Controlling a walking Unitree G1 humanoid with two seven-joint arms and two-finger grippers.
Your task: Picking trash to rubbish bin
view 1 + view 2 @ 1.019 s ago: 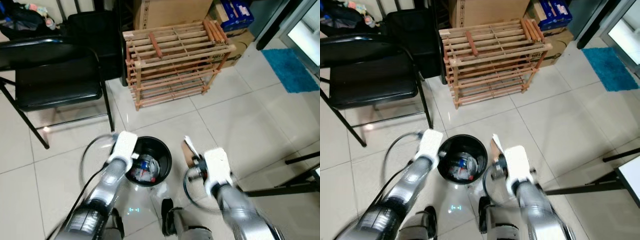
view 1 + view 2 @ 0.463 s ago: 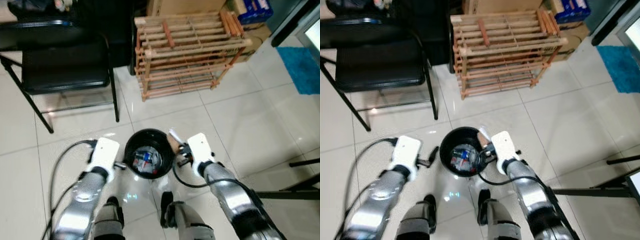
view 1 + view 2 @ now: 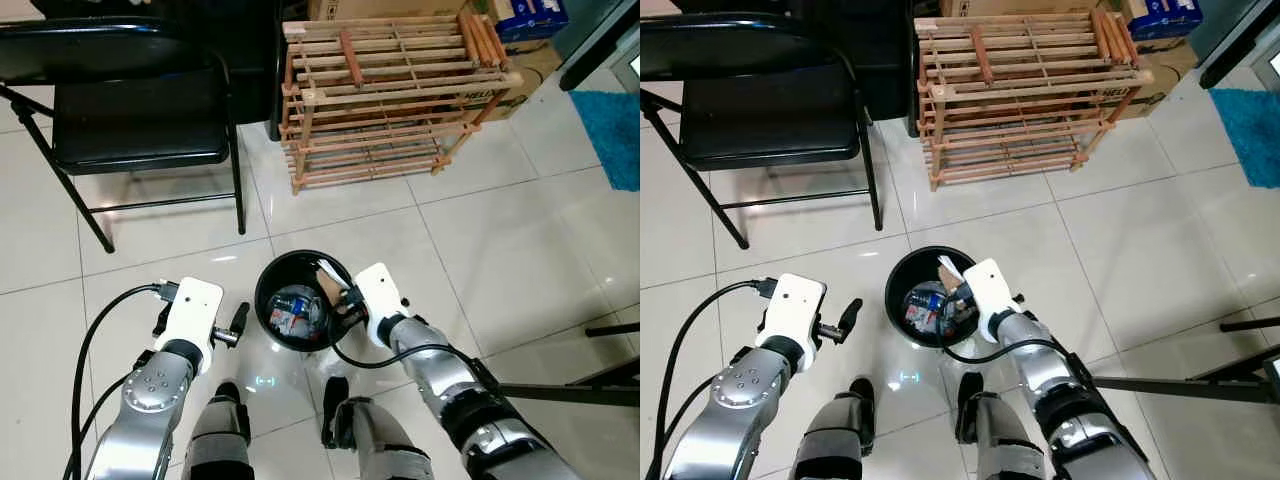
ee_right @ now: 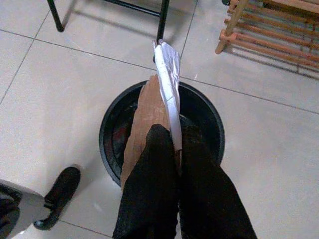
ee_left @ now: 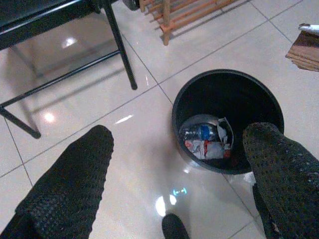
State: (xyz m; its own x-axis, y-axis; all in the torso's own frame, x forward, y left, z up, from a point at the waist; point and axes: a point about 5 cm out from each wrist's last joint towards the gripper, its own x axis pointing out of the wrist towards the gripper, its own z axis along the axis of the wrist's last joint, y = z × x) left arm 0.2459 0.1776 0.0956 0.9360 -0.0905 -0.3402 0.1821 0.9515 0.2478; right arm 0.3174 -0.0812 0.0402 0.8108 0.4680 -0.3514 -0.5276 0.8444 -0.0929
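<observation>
While the bin [image 3: 300, 300] already held a bottle and crumpled wrappers at its bottom, the piece in hand had not yet been dropped. The right end effector [image 4: 169, 144] was clenched on the trash [image 4: 158, 99], a brown card-like piece with a white crumpled paper pressed against it, and held it directly above the bin's open mouth, the lower part of the piece appearing to dip just inside the rim. Judging from that, the carrying part of this step looked finished and only the release was left: the fingers [image 4: 149, 184] needed to part so the piece could fall among the other rubbish.

The left end effector [image 5: 174, 164] hung released beside the bin on the robot's left, its two fingers spread wide and gripping nothing, near the rim but apart from it. It seemed to have no share in the step.

The bin stood on the tiled floor [image 3: 480, 250] just in front of the robot's feet, with a black chair [image 3: 130, 110] and a wooden rack [image 3: 390, 90] further off. No other loose trash could be made out on the floor near the bin except a piece of clear, crumpled plastic right beside it, so as far as the pictures showed, this piece might have been among the last, though the floor beyond the frame could not be judged.
</observation>
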